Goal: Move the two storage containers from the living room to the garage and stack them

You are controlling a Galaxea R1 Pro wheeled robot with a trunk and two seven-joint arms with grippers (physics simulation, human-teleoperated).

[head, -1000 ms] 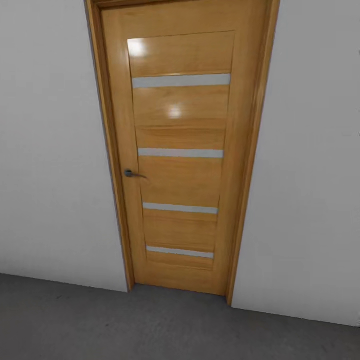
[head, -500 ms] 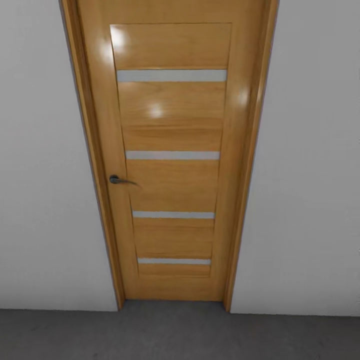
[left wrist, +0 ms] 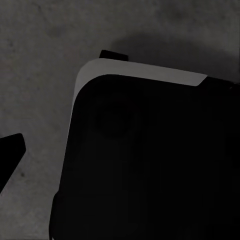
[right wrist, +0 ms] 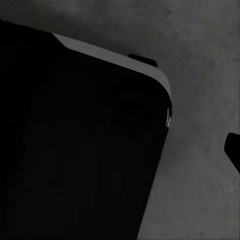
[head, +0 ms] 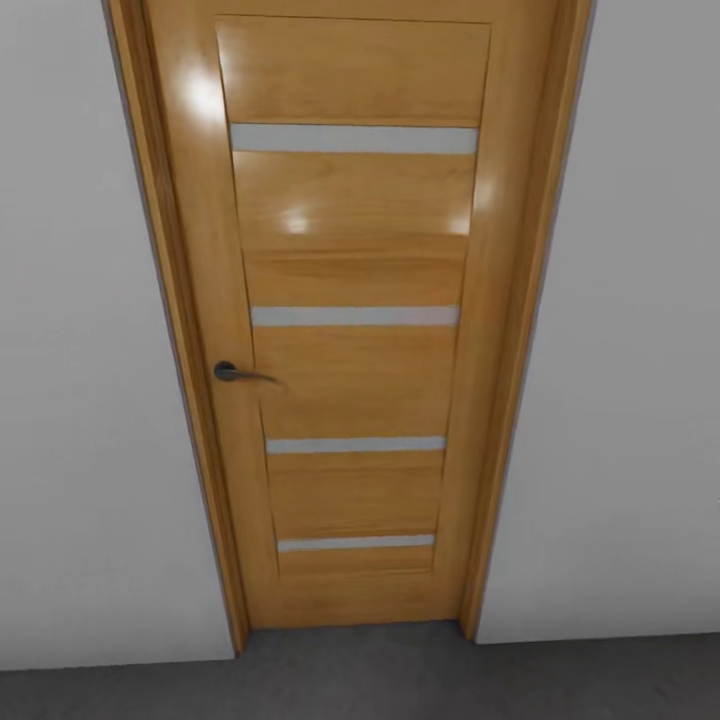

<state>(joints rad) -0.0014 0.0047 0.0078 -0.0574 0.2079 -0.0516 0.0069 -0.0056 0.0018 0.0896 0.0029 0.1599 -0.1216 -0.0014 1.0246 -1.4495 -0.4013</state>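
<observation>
Twice failing to tell a spread: catching just one dark tip of the left end effector (left wrist: 10,157) and one of the right end effector (right wrist: 234,150), so unable to say wide or narrow, or holding anything. Hanging low, both, beside the dark rounded base (left wrist: 150,165), just above the grey floor (left wrist: 45,40).

Facing, from the head view, a shut wooden door (head: 350,380) set in a white wall (head: 90,400), with the handle (head: 240,374) on its left side and the frame (head: 535,400) close on either hand.

Judging the step as driving up to this door on the way out of the garage. Doing it well probably meaning: keeping centred between the frame's posts, stopping short enough to leave swing room, raising the left arm toward the handle, and keeping the base off the posts.

Placing the containers, by judgement only, somewhere beyond the door, well apart from both end effectors.
</observation>
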